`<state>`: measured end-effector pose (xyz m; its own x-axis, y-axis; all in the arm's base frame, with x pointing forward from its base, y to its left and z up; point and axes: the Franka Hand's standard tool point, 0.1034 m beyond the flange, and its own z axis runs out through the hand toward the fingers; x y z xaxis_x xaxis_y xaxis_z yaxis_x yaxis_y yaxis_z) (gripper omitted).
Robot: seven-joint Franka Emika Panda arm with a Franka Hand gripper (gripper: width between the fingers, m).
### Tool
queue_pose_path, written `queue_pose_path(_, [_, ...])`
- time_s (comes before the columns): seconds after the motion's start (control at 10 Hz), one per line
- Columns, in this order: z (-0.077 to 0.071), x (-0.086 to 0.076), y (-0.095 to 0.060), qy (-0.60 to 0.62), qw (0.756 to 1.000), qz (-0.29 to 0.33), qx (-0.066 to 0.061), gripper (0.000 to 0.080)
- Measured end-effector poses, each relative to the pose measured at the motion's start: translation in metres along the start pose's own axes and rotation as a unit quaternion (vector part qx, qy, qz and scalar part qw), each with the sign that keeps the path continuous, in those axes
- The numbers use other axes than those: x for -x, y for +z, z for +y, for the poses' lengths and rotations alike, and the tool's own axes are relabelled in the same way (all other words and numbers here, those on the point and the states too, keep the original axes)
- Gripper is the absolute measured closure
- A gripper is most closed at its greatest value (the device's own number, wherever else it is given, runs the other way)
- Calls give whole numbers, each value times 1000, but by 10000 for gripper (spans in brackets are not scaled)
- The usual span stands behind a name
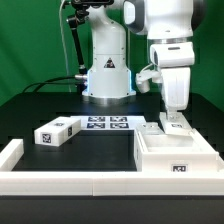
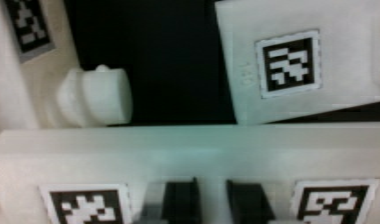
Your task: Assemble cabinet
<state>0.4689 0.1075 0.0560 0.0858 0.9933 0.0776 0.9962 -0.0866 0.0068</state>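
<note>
While the arm stands bent over the exterior view's right side, the hand (image 1: 172, 117) holds a flat white tagged part (image 1: 176, 125) up off the black surface (image 1: 100, 150). The cabinet (image 1: 165, 150) lies in separate white pieces.

Read the exterior view as a clock with the marker board (image 1: 108, 123) at its centre. The robot base (image 1: 108, 70) stands at twelve o'clock. The hand and the tagged part in it are at three o'clock. The box body (image 1: 190, 158) sits at about four o'clock, nearer the camera and just beside the tagged part, and it shows one tag on its near face. A small block (image 1: 57, 131) with tags on its faces lies alone at about nine o'clock, well apart from the rest. A low white rail (image 1: 60, 185) runs along the surface's edge from about five round to eight o'clock.

In the wrist view, the hand's two dark fingers (image 2: 178, 200) stand close together with only a narrow pale strip between them. They are in front of a broad white face (image 2: 187, 155) that bears a tag to each side of them. They pinch the flat tagged part, but whether that face belongs to it, I cannot tell. Beyond the face, across a dark gap, are a small rounded white knob (image 2: 98, 95) and another white tagged piece (image 2: 290, 65). These two are apart from each other.
</note>
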Motion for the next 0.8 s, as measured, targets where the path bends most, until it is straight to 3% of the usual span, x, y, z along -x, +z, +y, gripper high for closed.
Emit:
queue_pose_path(0.4, [45,-3,1,2,1000,14,17,729])
queue_pose_path(0.8, [52,-1,0,-12,1000,17,22,729])
